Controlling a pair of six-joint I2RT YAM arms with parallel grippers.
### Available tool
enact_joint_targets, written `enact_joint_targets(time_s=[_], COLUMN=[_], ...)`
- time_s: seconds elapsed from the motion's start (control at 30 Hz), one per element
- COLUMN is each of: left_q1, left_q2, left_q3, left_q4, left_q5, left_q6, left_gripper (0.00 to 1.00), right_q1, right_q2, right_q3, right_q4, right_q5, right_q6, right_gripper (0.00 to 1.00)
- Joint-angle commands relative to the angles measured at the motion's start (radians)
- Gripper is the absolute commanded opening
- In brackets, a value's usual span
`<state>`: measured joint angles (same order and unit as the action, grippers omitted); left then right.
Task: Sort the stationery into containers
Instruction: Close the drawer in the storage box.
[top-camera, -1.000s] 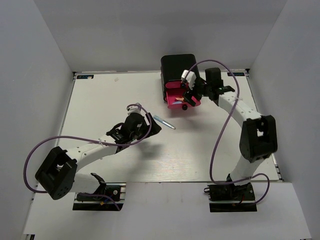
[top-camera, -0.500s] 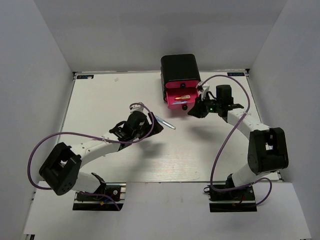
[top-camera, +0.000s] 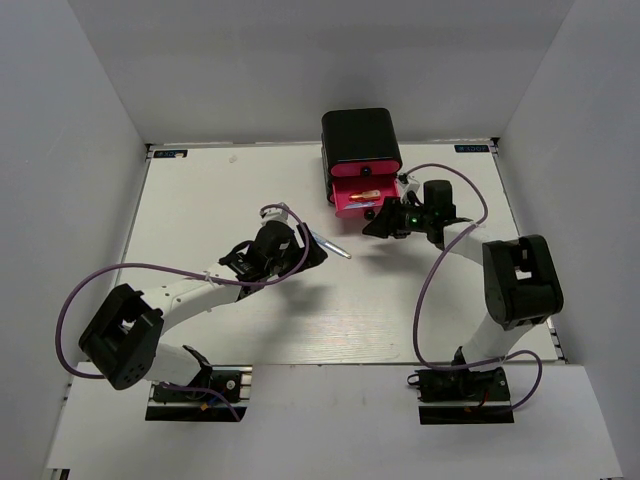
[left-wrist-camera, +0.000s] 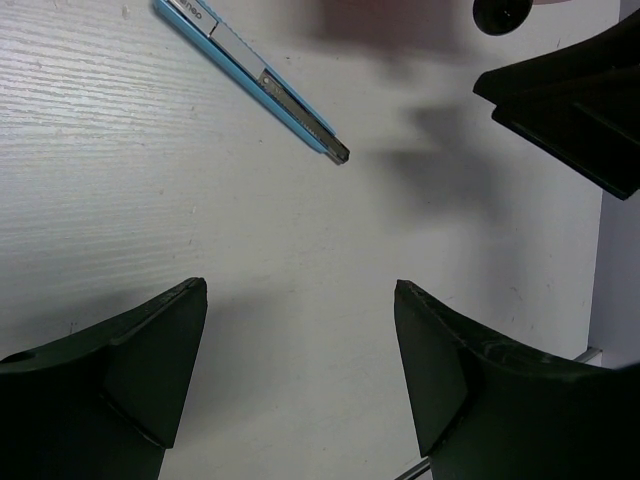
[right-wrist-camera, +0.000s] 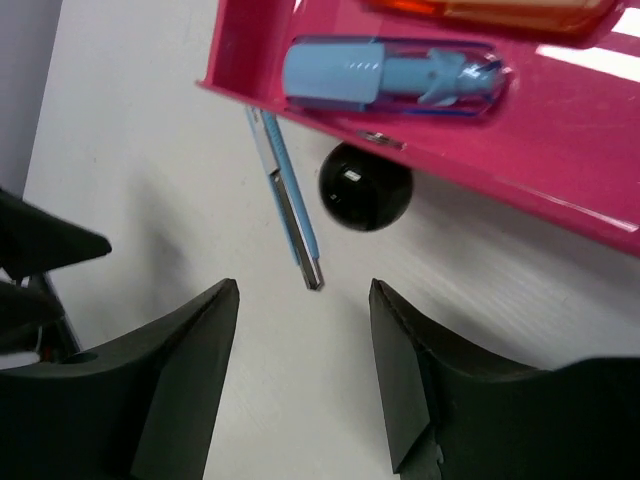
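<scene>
At the bench (top-camera: 200, 200) far edge, right of centre: black box (top-camera: 360, 135) with one pink drawer (top-camera: 348, 209) pulled out. In the drawer: orange marker (right-wrist-camera: 500, 12) and blue marker (right-wrist-camera: 385, 72), side by side. Right gripper (right-wrist-camera: 302, 300) just in front of the drawer knob (right-wrist-camera: 365, 185), jaws apart, nothing between them. Mid-bench: blue utility knife lying loose; the print on its barrel is cut off and unreadable. Left gripper (left-wrist-camera: 298, 300) near the knife, jaws apart, empty.

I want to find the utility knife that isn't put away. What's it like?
Find the black box with the open pink drawer. Left of it, toward the arms, a thin light-blue utility knife lies on the white table. The markers lie inside the drawer.
</scene>
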<state>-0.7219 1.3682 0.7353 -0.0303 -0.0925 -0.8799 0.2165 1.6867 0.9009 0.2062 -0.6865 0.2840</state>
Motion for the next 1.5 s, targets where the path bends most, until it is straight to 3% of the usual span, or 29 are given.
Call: enact_joint_targets(time_s=[0.0,0.43,0.77,1.07,1.47], left_q1=[-0.001,-0.001,-0.001,-0.001,-0.001], left_q2=[-0.030,-0.031,-0.021,-0.012,0.008], left_q3=[0.021,0.030,0.039,0.039,0.067], left_q4=[-0.006,-0.025,-0.025,-0.034,-0.034], left_q5=[-0.001,-0.010,-0.010,-0.010,-0.001], left_q6=[0.010,0.010,0.010,0.010,0.019], left_gripper=[0.85,0.85,0.85,0.85,0.85], right_q1=[0.007,0.015,0.021,0.035,0.030], right_q2=[0.016,0.064,0.097,0.110,0.169], right_q3=[0.024,-0.040,-0.016,0.015,0.170], right_q4=[0.136,0.366,0.384,0.387,0.377], right_q5=[0.074,0.237,0.248,0.240,0.234], right_q6=[0.118,0.242,0.248,0.257,0.253], right_gripper=[0.61,0.55,0.47,0.33,0.32])
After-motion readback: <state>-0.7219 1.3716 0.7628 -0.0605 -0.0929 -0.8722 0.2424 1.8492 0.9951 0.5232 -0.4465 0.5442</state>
